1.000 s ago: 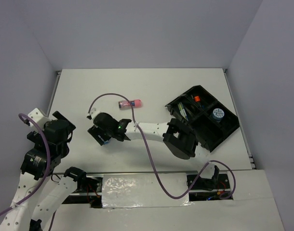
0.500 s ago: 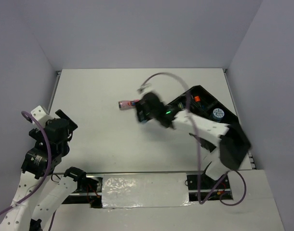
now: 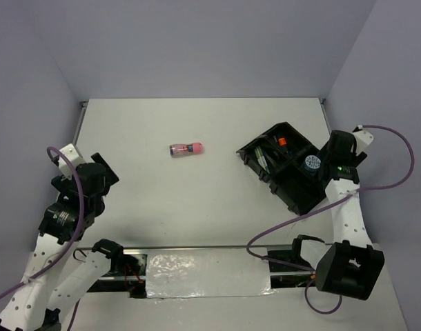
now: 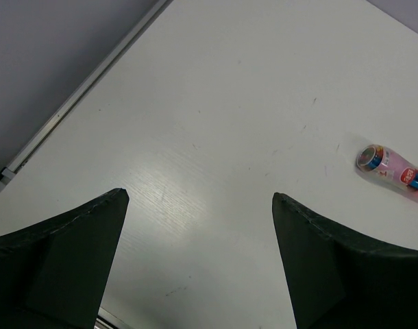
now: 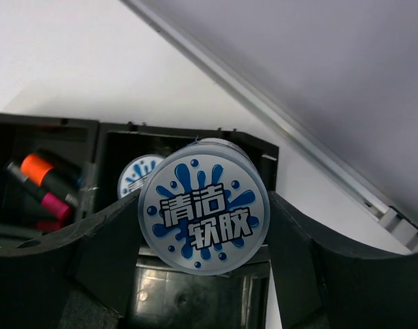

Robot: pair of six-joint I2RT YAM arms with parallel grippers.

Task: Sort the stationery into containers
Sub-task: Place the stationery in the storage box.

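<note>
- Right claw (image 5: 203, 229) is gripping a round tub with a blue-white lid (image 5: 204, 205) by its sides, printed face toward the wrist camera. From overhead it hangs at the right end of the black organiser tray (image 3: 293, 198).
- Step in hand, as I read it: dropping this tub. It sits over the end compartment where a second tub (image 5: 135, 177) with the same print sits, so I take that as the target bin.
- Next move calls for coming down inside the compartment walls and spreading the fingers so it lands beside its twin. Stay off the divider so it doesn't tip into the marker compartment.
- Neighbouring compartment holds an orange-ended marker (image 5: 38, 166) and a pink-ended marker (image 5: 55, 203). Thin pens (image 3: 264, 160) are in the compartment further left, too small for detail.
- Left claw (image 4: 199, 199) is spread wide, holding nothing, over bare desk (image 4: 216, 103) on the left side.
- Pink tube (image 3: 185, 149) is the only item I see outside the tray. It lies on its side mid-desk, well apart from the tray and both claws. Pink body, printed label, banded end; being round, it'll likely roll if nudged.
- Progress guess: nearly done. After the tub only the tube is left, and the left claw is nearer to it.
</note>
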